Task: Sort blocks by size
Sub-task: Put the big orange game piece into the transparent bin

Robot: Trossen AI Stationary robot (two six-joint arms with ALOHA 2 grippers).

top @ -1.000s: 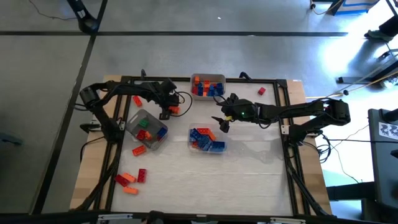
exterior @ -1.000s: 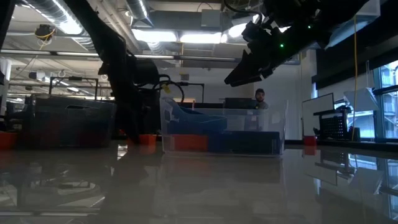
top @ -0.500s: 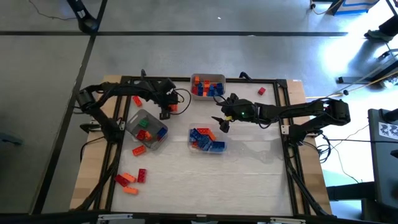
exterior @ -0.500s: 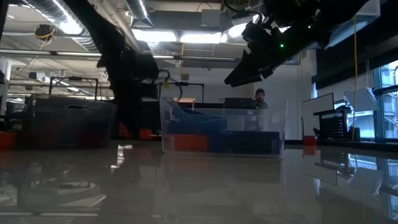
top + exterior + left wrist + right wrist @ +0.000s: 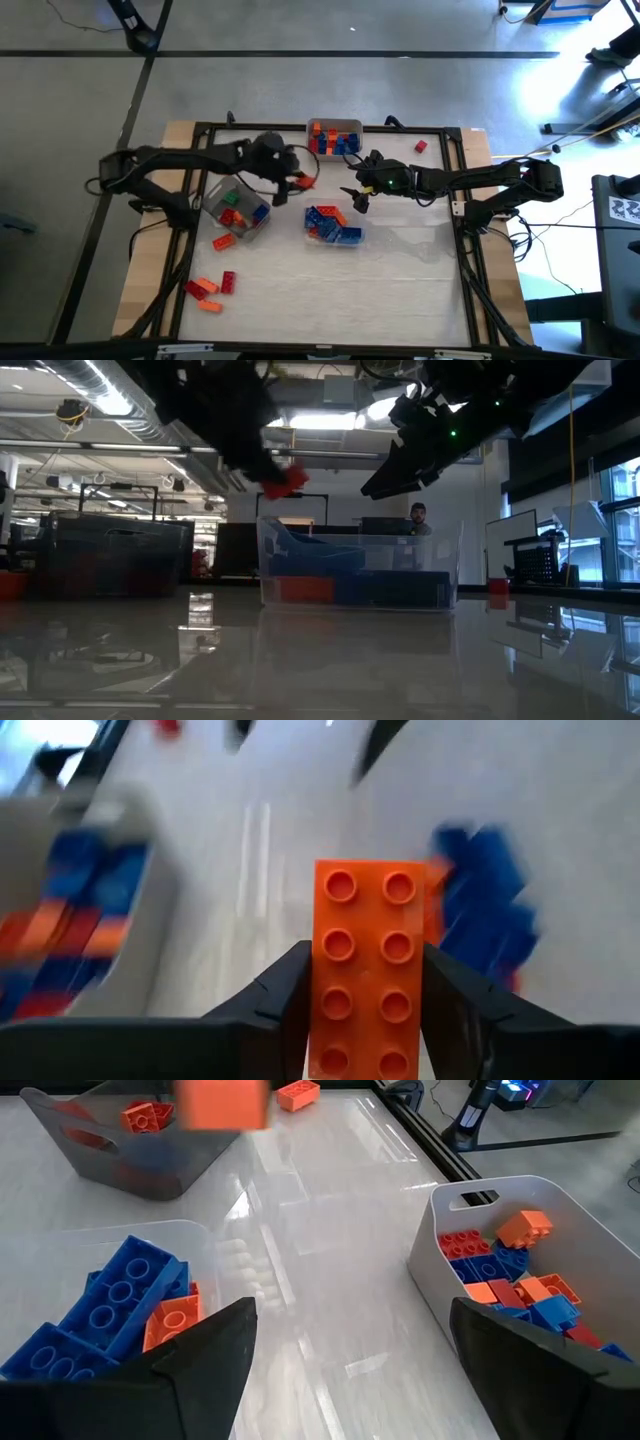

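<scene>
An orange studded plastic brick (image 5: 365, 970) shows two columns of round studs between dark black fingers (image 5: 275, 1005). The clear plastic tray in the middle (image 5: 312, 232) holds blue and orange bricks; the translucent tray at the back (image 5: 333, 125) holds red, orange and blue ones; the grey translucent tray (image 5: 218, 190) holds red, green and blue. Loose red and orange bricks (image 5: 212, 284) lie on the glossy pale grey table (image 5: 400, 280).

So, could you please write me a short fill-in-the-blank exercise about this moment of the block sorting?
1. The left pincer is shut on an ____ brick.
2. The held brick shows studs in ____ columns.
3. The right pincer hangs open near the middle tray, holding ____.
4. Loose bricks lie on the table near the ____ arm's side.

Missing words: orange; two; nothing; left
</scene>
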